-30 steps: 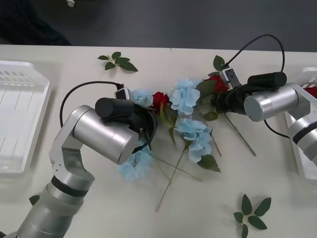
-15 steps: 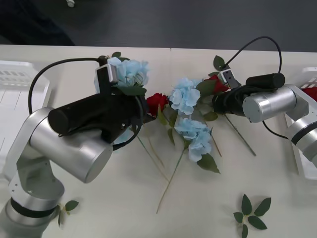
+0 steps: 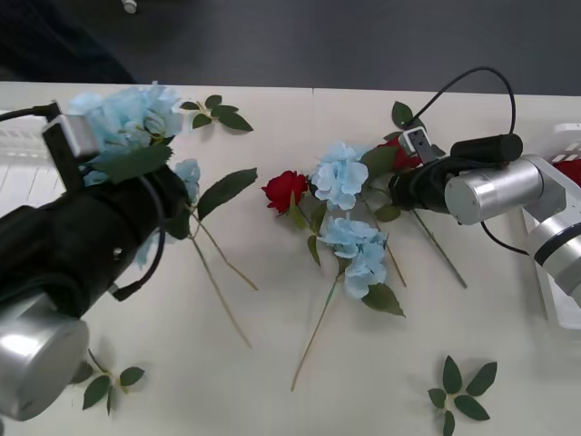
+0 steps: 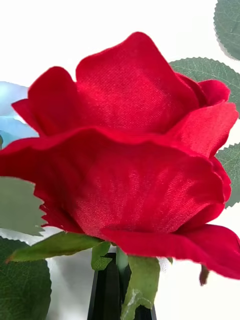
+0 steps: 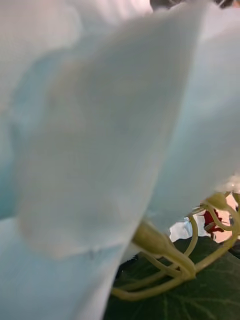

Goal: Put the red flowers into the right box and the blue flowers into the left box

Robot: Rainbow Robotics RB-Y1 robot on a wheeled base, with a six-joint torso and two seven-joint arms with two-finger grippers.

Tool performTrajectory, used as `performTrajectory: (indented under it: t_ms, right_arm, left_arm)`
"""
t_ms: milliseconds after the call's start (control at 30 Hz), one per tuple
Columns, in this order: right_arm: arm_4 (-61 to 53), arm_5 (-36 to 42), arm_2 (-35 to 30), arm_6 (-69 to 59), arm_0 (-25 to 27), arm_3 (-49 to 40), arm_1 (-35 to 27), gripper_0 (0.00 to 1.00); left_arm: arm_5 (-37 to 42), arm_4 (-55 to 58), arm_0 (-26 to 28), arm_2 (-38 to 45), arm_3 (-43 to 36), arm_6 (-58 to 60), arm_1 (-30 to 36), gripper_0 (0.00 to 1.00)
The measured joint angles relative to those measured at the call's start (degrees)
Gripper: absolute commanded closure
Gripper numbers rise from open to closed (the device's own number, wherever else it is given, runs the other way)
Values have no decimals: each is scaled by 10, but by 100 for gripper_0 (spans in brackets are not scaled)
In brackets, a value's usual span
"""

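The left arm, raised high over the pale surface [image 3: 272, 363], carries two blue flowers [image 3: 127, 113] toward the left box [image 3: 23, 145]; the left hand [image 3: 168, 204] grasps them below the blooms, stems trailing. Done well, the carry clears the box wall before release so those stems follow inside. The right arm reaches in low from beside the right box [image 3: 558, 309], its right hand [image 3: 399, 186] clenched on a red flower [image 4: 125, 145] at the stem, amid the pile. More blue flowers [image 3: 349, 218] and a red rose [image 3: 284, 189] lie mid-surface, awaiting sorting.
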Motion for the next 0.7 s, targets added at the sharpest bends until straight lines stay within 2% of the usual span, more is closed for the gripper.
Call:
performTrajectory:
  t_ms: [67, 233, 333, 467, 500, 533, 567, 600, 633, 667, 700]
  right_arm:
    - [-7, 9, -1, 0, 0, -1, -2, 100]
    - [-10, 127, -42, 0, 3, -50, -22, 100]
    - [-13, 192, -107, 0, 18, -102, -31, 100]
    - [-18, 256, -202, 0, 49, -167, -32, 100]
    - [-18, 272, -219, 0, 57, -183, -34, 100]
    - [-18, 286, -232, 0, 64, -197, -38, 100]
    - [-18, 304, -243, 0, 72, -213, -45, 100]
    - [-18, 323, -252, 0, 80, -229, -52, 100]
    - [-18, 343, -263, 0, 87, -244, -58, 100]
    - [-22, 368, -277, 0, 96, -262, -65, 100]
    - [-29, 391, -293, 0, 106, -278, -70, 100]
  left_arm:
    - [1, 30, 18, 36, -13, 0, 7, 100]
    - [52, 83, 33, 132, -16, 0, 9, 100]
    - [75, 98, 32, 170, -16, -3, 9, 100]
    - [108, 98, 18, 181, -16, -4, 9, 99]
    - [117, 97, 13, 181, -16, -4, 9, 95]
    - [125, 97, 8, 181, -16, -4, 9, 84]
    - [132, 97, 2, 181, -16, -4, 9, 49]
    - [140, 97, -3, 179, -16, -4, 9, 26]
    - [148, 97, -8, 177, -16, -4, 9, 10]
    - [155, 97, -13, 173, -16, -4, 9, 0]
    - [160, 97, -17, 169, -16, -4, 9, 0]
